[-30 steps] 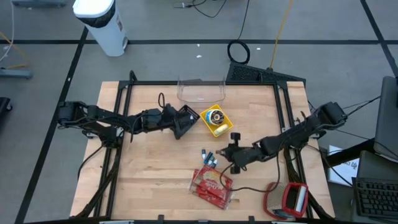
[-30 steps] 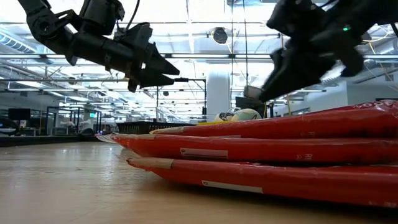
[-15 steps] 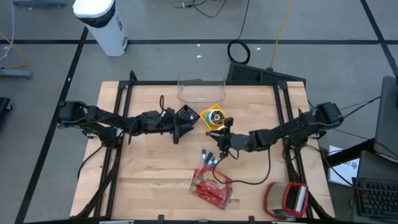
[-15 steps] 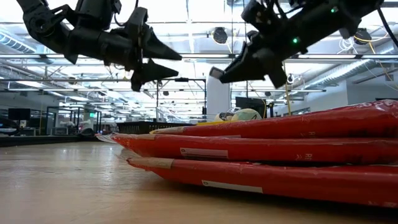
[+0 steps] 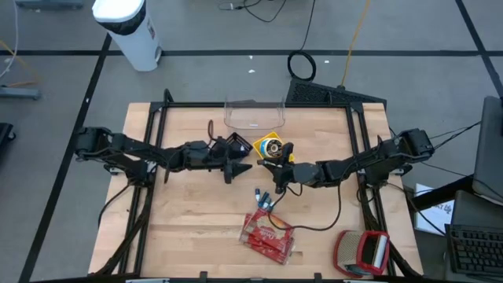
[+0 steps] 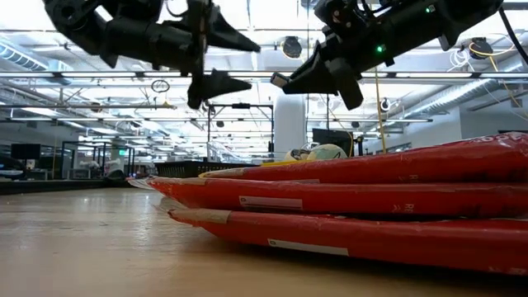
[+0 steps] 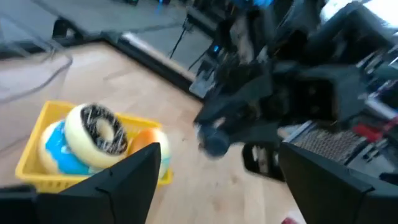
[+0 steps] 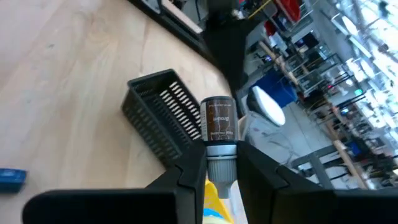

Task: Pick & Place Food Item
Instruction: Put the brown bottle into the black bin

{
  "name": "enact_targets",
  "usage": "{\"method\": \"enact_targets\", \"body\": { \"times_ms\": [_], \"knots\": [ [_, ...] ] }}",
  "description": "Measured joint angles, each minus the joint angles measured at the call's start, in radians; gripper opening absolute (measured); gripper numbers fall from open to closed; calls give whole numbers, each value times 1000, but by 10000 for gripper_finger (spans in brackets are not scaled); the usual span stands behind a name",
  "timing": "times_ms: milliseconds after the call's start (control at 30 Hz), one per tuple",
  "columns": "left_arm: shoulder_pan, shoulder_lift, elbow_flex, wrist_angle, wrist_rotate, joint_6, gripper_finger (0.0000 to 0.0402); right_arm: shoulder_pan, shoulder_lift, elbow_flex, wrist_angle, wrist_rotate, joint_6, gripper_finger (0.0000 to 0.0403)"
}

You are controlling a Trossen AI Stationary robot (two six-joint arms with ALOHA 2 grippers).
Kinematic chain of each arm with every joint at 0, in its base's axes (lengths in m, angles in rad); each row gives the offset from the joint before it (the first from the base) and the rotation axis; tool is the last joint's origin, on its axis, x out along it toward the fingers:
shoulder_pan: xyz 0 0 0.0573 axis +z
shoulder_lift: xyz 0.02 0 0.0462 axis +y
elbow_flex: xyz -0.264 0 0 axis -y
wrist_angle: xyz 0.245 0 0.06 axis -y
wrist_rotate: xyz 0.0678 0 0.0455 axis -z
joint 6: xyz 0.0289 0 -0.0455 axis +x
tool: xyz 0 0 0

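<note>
– Where's your bottle [image 8: 218,127]?
– Clamped in your right gripper [image 5: 274,163], cap end between the fingers, up off the table, just beside the yellow tray [image 5: 258,146]. Looks like a spice bottle, label too small to read
– Left side?
– Your left gripper [image 5: 234,163] hangs near the tray's other side, jaws wide, nothing in them. Tray holds a donut [image 7: 99,127]. Red packets [image 5: 269,234] lie nearer the front edge
</note>
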Motion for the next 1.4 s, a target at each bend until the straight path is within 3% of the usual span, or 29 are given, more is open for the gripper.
{"method": "enact_targets", "body": {
  "times_ms": [233,567,1200,1400],
  "knots": [
    [-13,118,145,-77,1,0,331,7,0,0,48,0,-28,59],
    [-10,216,217,-79,1,-7,311,14,0,0,62,1,-46,59],
    [30,218,224,-66,21,-6,158,26,0,0,57,7,-30,59],
    [61,213,225,-71,124,70,100,26,0,0,54,8,-7,59]
  ]
}}
